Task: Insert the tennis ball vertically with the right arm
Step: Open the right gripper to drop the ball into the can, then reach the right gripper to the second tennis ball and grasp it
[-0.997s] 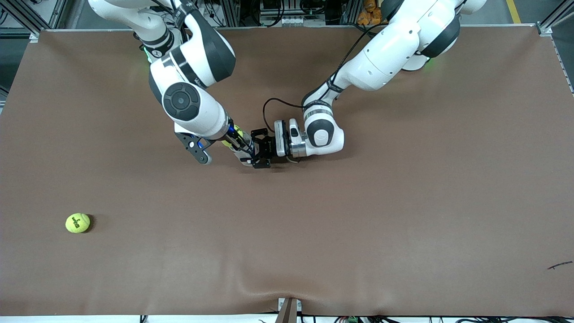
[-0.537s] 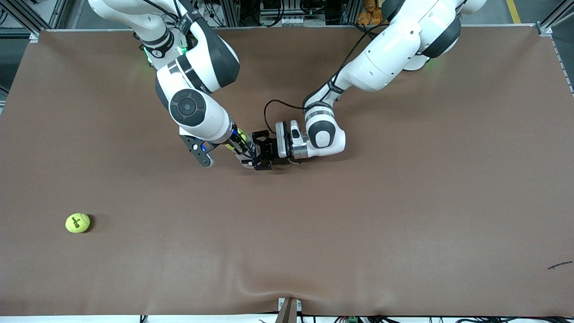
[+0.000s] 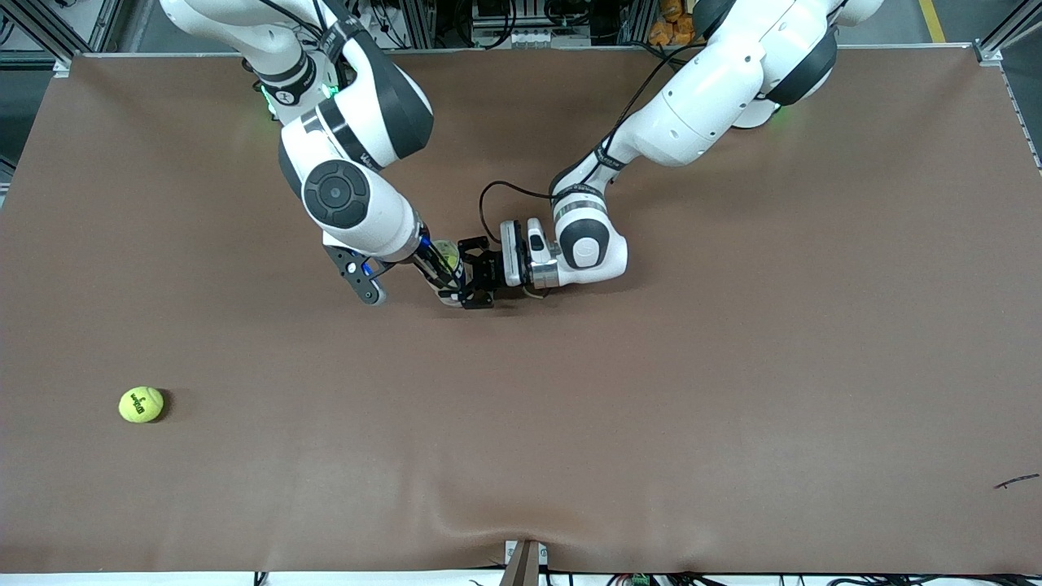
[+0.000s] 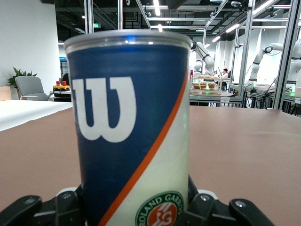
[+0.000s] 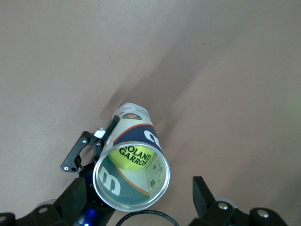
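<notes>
Brown table (image 3: 733,391), left pincer (image 4: 136,207) clamping can (image 4: 129,132), right pincer (image 5: 141,207) spread above, ball (image 5: 133,157) inside half-hidden.

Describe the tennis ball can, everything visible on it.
The tennis ball can is a clear-walled tube with a blue, white and orange Wilson label and a Roland Garros badge. It stands upright on the table, open-topped, clamped low by the left gripper. A yellow ball already sits inside; the right gripper is open above its mouth.

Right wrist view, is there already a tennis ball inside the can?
Yes, a yellow tennis ball printed with Roland Garros lettering shows through the open mouth of the can, resting down inside it.
</notes>
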Tool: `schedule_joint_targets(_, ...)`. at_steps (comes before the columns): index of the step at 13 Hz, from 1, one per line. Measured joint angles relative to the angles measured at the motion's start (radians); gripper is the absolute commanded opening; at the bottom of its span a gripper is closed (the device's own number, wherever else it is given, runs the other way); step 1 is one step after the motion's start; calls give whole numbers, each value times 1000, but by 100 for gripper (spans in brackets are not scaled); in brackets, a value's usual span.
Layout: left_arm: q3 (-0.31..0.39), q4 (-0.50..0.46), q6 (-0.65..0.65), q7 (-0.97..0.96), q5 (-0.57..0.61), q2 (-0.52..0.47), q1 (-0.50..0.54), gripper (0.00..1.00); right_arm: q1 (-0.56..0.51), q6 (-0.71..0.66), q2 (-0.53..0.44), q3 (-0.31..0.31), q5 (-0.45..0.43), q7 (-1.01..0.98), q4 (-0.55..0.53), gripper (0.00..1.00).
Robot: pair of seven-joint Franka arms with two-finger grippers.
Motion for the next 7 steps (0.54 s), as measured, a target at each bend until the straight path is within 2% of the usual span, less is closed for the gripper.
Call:
schedule_joint_targets(4,0,0,0,0,0,0,0,72,-72,-146,-28,-13,-10,-106,60,100)
schedule_joint_targets(7,0,1,-1,0,0,0,0,73,-263,-214,-90,-22,-31,-350,85,100)
